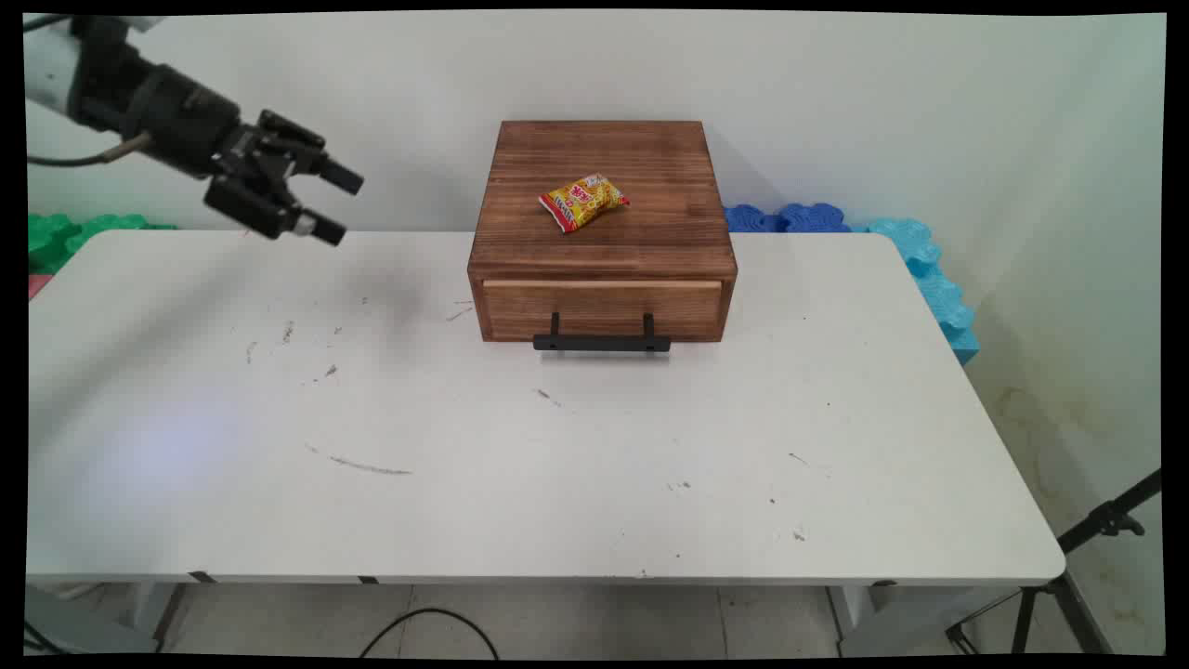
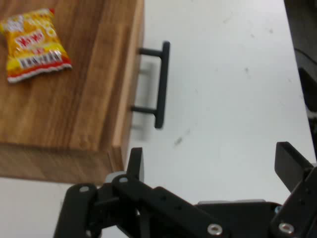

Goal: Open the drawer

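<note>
A brown wooden box (image 1: pixel 604 200) with a shut drawer and a black handle (image 1: pixel 602 342) stands at the back middle of the white table (image 1: pixel 557 465). A yellow and red snack packet (image 1: pixel 582 202) lies on the box's top. My black gripper (image 1: pixel 339 204) hangs open in the air at the upper left, well left of the box, holding nothing. In the hand view the gripper (image 2: pixel 210 166) has its fingers wide apart over bare table, with the box (image 2: pixel 69 94), the packet (image 2: pixel 34 52) and the handle (image 2: pixel 158 84) up and to the left.
Green foam pieces (image 1: pixel 74 232) lie behind the table's left end, blue foam pieces (image 1: pixel 864 232) behind its right end. A black tripod (image 1: pixel 1096 539) stands at the lower right, off the table. Cables run on the floor below the near edge.
</note>
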Available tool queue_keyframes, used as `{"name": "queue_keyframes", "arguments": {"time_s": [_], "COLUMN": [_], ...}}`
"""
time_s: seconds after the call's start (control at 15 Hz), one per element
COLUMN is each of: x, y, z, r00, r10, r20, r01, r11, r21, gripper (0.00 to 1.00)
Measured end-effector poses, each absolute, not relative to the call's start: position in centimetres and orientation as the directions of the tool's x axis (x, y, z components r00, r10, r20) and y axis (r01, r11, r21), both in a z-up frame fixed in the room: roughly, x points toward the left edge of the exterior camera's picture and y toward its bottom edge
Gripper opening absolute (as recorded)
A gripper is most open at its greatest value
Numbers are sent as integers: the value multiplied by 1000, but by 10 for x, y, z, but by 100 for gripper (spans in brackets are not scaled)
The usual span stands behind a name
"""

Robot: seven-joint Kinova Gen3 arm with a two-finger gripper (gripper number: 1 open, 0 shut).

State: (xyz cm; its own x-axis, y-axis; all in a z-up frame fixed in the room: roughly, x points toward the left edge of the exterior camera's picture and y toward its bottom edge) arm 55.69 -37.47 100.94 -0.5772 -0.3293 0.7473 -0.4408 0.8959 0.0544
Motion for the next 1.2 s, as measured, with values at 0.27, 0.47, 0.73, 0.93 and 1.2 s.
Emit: {"name": "queue_keyframes", "arguments": {"time_s": [0.27, 0.47, 0.73, 0.93, 1.2], "x": [529, 503, 462, 429, 392], "y": [-396, -412, -434, -446, -457], "z": [1017, 1019, 1007, 990, 966], "r00": [-552, -558, -599, -635, -677], "r10": [-346, -352, -345, -350, -340], "r20": [759, 752, 723, 689, 653], "r01": [-483, -500, -503, -502, -477], "r11": [875, 865, 864, 864, 878], "r21": [48, 33, -5, -24, -38], "gripper": [100, 100, 100, 100, 100]}}
